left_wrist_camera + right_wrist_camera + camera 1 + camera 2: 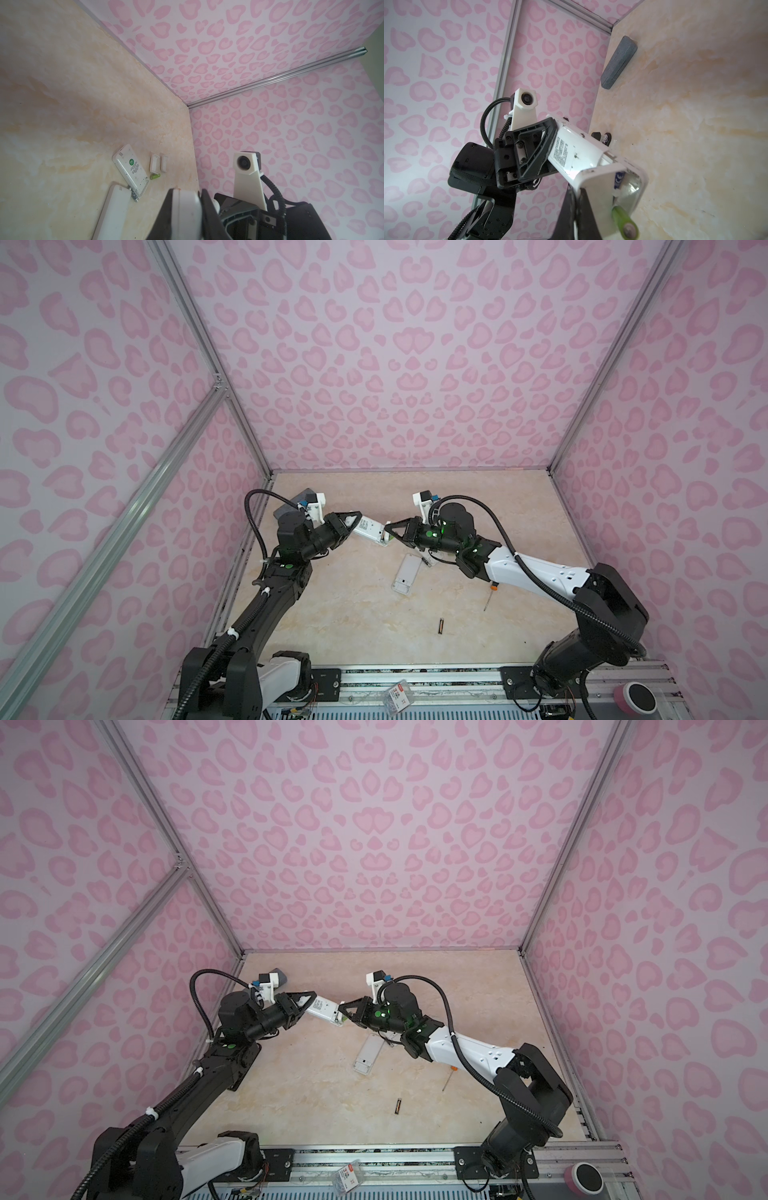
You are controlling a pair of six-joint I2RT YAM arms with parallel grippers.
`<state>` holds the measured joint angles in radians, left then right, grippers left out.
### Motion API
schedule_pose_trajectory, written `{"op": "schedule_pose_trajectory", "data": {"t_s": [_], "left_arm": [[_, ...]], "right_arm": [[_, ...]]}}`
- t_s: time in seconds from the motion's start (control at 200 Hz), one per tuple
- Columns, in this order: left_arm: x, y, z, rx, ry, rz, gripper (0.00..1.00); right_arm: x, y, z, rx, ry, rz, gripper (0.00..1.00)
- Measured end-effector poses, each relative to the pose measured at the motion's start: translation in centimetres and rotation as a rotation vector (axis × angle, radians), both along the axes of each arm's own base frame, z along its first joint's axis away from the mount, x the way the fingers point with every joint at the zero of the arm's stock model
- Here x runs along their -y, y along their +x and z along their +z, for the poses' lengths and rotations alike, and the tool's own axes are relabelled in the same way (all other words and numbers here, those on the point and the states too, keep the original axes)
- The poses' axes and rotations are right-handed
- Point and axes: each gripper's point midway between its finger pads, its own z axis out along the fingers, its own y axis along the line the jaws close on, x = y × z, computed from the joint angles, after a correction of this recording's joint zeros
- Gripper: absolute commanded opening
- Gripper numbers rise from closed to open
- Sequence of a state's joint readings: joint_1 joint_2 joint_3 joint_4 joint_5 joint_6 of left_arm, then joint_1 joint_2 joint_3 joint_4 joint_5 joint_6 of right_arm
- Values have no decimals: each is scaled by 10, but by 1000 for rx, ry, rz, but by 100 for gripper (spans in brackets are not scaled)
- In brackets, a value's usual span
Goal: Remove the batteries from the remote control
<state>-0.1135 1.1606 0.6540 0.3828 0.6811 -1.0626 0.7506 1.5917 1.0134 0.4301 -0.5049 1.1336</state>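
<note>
Both arms reach in from the front rail and bend toward each other, grippers nose to nose above the middle of the table (332, 614). The left gripper (358, 520) is clamped on one end of the white remote (371, 530), jaws parted only by the remote's thickness. The remote hangs clear of the table, its long axis running from the left gripper across to the right one, the right-hand end dipping a little.

The right gripper (387, 528) meets that open end. Its jaws are pressed nearly together, pinching the thin edge of the white battery cover. Right beside its fingers (569, 216), the green battery (623, 220) pokes out of the remote's open battery compartment (629, 187). One end is down inside and the metal-capped end is lifted out, facing the right wrist camera.

Down on the table, a dark battery (440, 625) lies alone toward the front, long axis running front to back. The screwdriver (489, 593) sits partly under the right forearm. The left wrist view catches a second green battery (155, 176) lying flat, just beside the end of a white cover plate (154, 164) and near the corner of a loose remote with a green sticker (131, 172).
</note>
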Motion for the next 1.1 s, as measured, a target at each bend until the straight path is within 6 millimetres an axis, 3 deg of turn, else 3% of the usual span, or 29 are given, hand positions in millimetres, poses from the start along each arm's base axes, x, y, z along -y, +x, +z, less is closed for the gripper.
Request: {"op": "schedule_pose_trajectory", "data": {"t_s": [0.3,0.46,0.595,0.715,0.815,0.945,1.105], "left_arm": [[2,2,-11,-39,-6,-14,4],[4,4,-27,-79,-6,-23,4],[5,8,-53,-137,3,-21,4],[7,11,-89,-224,23,-26,4],[8,13,-111,-264,42,-33,4],[4,20,-131,-291,66,-34,3],[-7,39,-139,-275,87,-32,3]], "right_arm": [[-1,-1,-6,-11,0,8,0],[-1,2,-14,-9,-17,8,0],[0,9,-48,-51,-61,-2,0],[4,18,-84,-101,-93,-12,0],[10,23,-100,-134,-95,-27,0],[22,33,-96,-121,-96,-51,0],[48,44,-87,-63,-171,-80,0]]}}
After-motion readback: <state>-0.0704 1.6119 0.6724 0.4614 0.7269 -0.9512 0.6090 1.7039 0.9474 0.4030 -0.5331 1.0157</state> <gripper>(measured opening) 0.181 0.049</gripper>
